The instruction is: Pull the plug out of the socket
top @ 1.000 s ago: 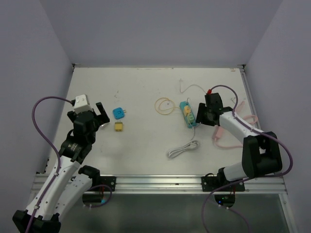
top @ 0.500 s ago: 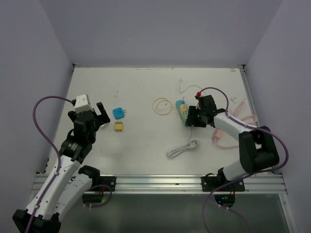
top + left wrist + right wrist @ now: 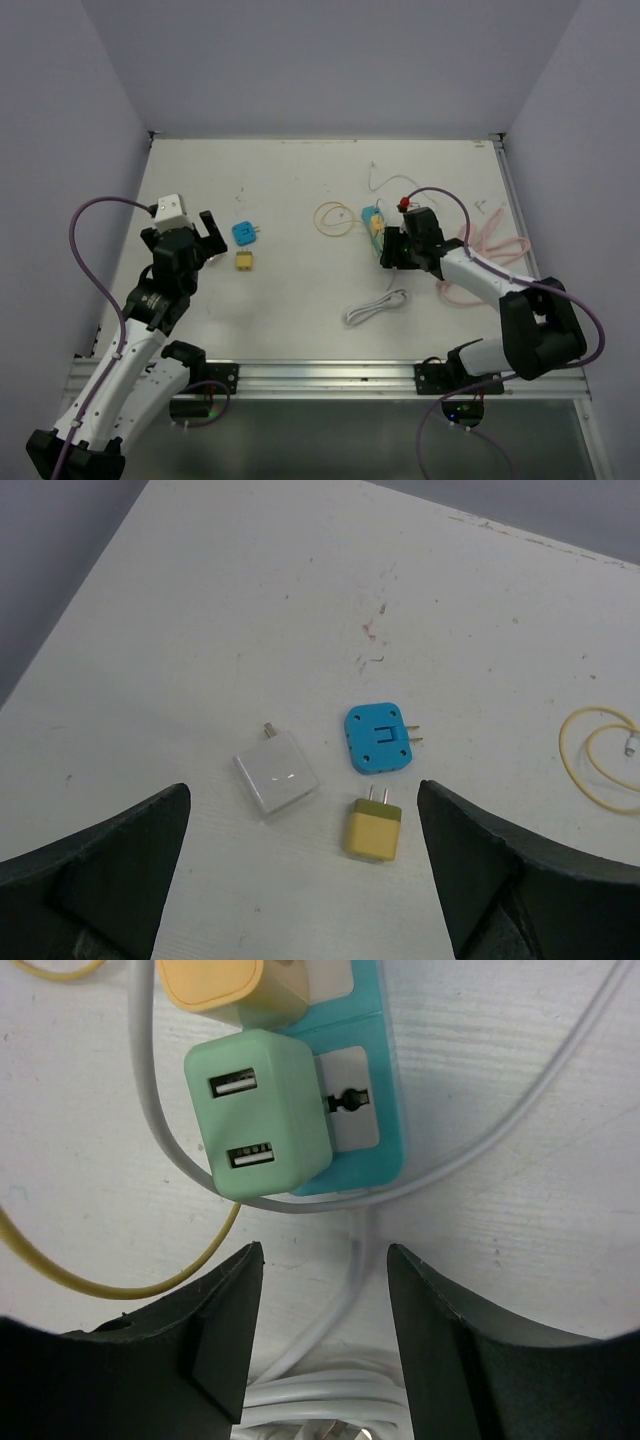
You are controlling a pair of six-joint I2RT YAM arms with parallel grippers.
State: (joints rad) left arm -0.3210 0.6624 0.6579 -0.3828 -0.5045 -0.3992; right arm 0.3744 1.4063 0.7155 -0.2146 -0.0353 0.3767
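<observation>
**Left wrist view.** Left gripper (image 3: 300,815) spread wide, nothing between the fingers, parked above the table (image 3: 200,600). Below it: white charger (image 3: 278,781), blue adapter (image 3: 377,742), yellow plug (image 3: 373,829). All three loose and well apart from the socket work.

**Right wrist view.** Right gripper (image 3: 325,1255) parted, pinching nothing. Green plug (image 3: 265,1110) seated in the end outlet of the teal socket strip (image 3: 365,1070), just ahead of the fingertips and not yet between them. Pale orange plug (image 3: 225,985) seated in the next outlet, hard up against the green one. White cable (image 3: 150,1130) curving around the strip's end. Yellow cord (image 3: 130,1288) crossing near the left finger.

Risk, as judged: strip not held down, so likely to lift or slide along with the plug under a one-handed pull. Also possible: snagging the white cable on closing, or clipping the pale orange plug through poor centring.

**Top external view.** Against a second ago: right gripper shifted from the strip's right side to its near end, now covering that end. Pink cable (image 3: 485,250) unmoved, only covered differently by the right arm. Left arm unchanged.
</observation>
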